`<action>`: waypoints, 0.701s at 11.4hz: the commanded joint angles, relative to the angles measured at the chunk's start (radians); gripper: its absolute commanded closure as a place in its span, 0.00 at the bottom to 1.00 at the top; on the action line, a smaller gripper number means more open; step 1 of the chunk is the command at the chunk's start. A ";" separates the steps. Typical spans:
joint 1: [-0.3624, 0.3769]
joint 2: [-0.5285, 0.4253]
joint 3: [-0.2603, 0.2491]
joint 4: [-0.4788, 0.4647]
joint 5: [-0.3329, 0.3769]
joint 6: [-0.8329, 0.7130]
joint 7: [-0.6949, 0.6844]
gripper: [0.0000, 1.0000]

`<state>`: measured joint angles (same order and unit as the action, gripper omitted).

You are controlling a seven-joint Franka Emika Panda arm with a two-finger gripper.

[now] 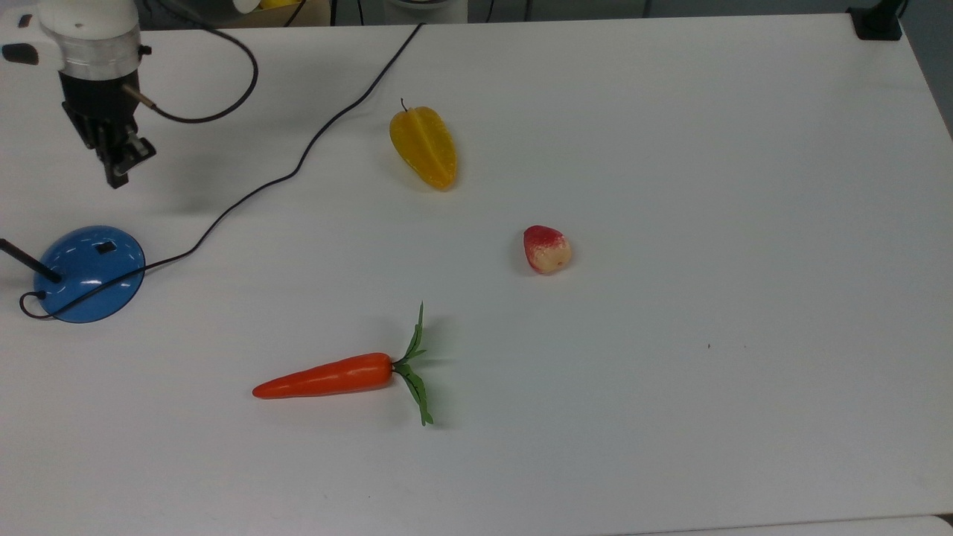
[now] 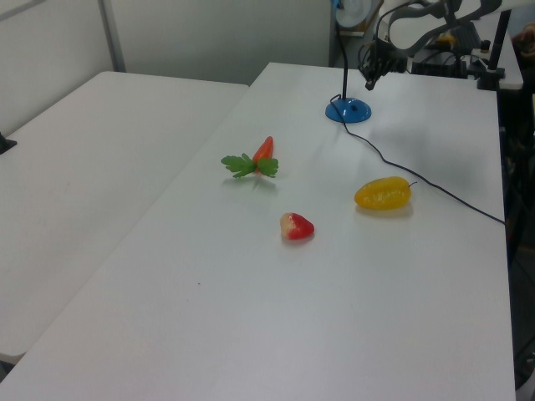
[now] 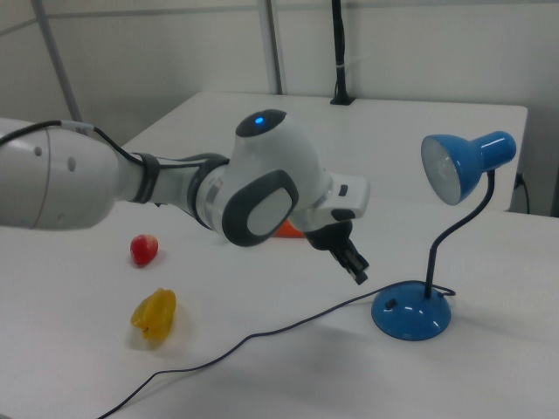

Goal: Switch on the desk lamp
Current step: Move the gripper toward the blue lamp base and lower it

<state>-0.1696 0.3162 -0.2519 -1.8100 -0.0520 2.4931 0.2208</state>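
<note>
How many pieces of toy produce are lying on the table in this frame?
3. The orange carrot lies toward the top view's bottom, the yellow starfruit above it near the lamp cord, and the red-and-cream fruit to their right. None looks hidden.

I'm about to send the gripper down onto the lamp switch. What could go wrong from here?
1. The switch is small on the glossy, domed blue base; the gripper may land off it and slide off.
2. The cord lies loose across the table just beside the gripper in the top view; a sweeping move could snag it.
3. The stem and shade rise close by, so the wrist could knock them.
</note>
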 commanded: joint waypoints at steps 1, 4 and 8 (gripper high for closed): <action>-0.016 0.078 -0.006 0.024 -0.014 0.143 0.098 1.00; -0.024 0.138 -0.004 0.092 -0.017 0.159 0.124 1.00; -0.024 0.216 -0.004 0.164 -0.009 0.161 0.155 1.00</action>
<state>-0.1946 0.4791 -0.2522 -1.7076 -0.0521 2.6416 0.3429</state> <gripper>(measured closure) 0.991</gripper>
